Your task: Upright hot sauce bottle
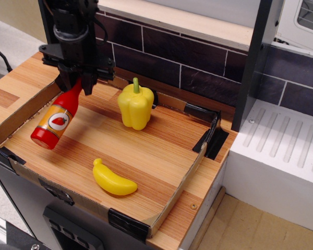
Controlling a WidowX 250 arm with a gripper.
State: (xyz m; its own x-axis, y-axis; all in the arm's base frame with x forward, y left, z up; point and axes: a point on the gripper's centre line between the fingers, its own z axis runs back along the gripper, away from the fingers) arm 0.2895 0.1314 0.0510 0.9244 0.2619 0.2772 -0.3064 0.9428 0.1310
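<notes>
The hot sauce bottle (55,119) is red with an orange label and a white oval with a chili. It hangs tilted, neck up and base down-left, over the left part of the wooden tray (161,148). My black gripper (77,86) is shut on the bottle's narrow neck and holds it from above. The bottle's base looks lifted just off the tray floor, near the left cardboard wall.
A yellow pepper (135,105) stands upright in the tray's back middle. A yellow banana (113,178) lies near the front edge. Cardboard walls (21,109) rim the tray. A dark tiled wall (188,65) runs behind; a white ribbed drainer (287,151) lies right.
</notes>
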